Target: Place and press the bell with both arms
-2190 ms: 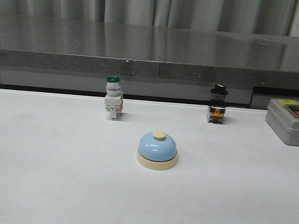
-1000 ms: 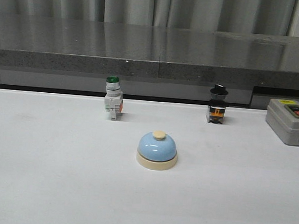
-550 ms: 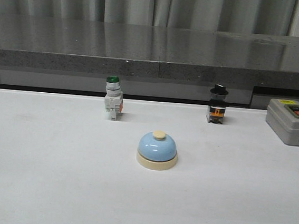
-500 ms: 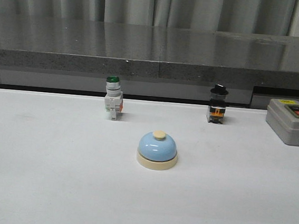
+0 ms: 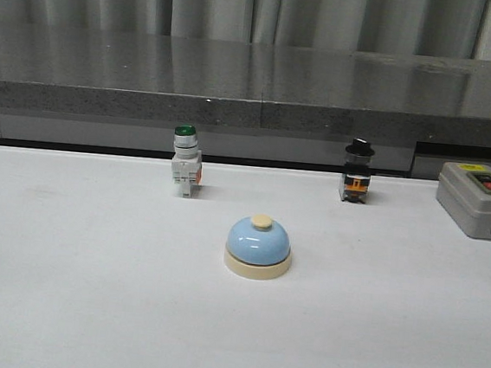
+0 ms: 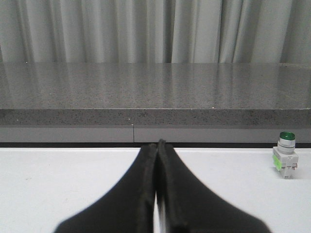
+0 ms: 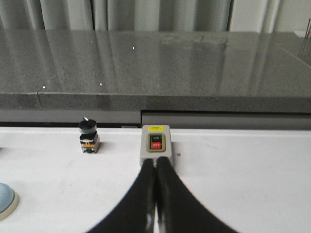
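The light-blue bell (image 5: pixel 259 246) with a cream base and cream button stands upright on the white table (image 5: pixel 87 291), near its middle. A sliver of it shows at the edge of the right wrist view (image 7: pixel 5 200). Neither arm shows in the front view. My left gripper (image 6: pixel 157 144) is shut and empty, well above the table, with the bell out of its view. My right gripper (image 7: pixel 156 161) is shut and empty, its tips in line with the grey box.
A green-capped white push-button switch (image 5: pixel 184 170) stands behind the bell to the left, also in the left wrist view (image 6: pixel 285 161). A black-knobbed switch (image 5: pixel 357 171) stands behind to the right. A grey box with red and black buttons (image 5: pixel 481 200) sits far right. A dark stone ledge (image 5: pixel 255 89) runs along the back.
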You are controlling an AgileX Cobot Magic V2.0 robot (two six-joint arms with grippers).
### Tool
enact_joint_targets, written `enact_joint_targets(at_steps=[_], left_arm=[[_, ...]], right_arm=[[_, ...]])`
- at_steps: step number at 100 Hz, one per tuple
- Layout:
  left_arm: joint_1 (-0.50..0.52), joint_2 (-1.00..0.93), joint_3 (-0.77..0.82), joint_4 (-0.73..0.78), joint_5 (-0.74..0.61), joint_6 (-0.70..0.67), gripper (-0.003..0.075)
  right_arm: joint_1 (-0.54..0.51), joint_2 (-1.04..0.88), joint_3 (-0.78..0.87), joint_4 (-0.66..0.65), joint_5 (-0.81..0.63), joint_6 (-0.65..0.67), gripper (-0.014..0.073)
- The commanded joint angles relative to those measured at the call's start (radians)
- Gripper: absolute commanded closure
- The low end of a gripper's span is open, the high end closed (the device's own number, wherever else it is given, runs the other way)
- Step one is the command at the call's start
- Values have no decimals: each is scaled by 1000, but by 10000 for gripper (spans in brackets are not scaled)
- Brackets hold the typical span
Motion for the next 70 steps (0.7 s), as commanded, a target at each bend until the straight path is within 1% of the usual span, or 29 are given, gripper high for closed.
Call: enact_joint_targets(at_steps=[1, 28, 42, 70], left_arm=[[0, -30, 43, 0, -78, -5, 741], [0, -30, 43, 0, -78, -5, 741], [0, -30, 43, 0, -78, -5, 741], [0, -30, 43, 0, -78, -5, 741]], right_arm=[[-6, 111, -76, -12, -51, -6, 653], [9, 405, -237, 16, -14, -6, 653], [74, 559, -340, 16, 35, -8, 653], [247, 884, -564, 16, 192, -11, 653]])
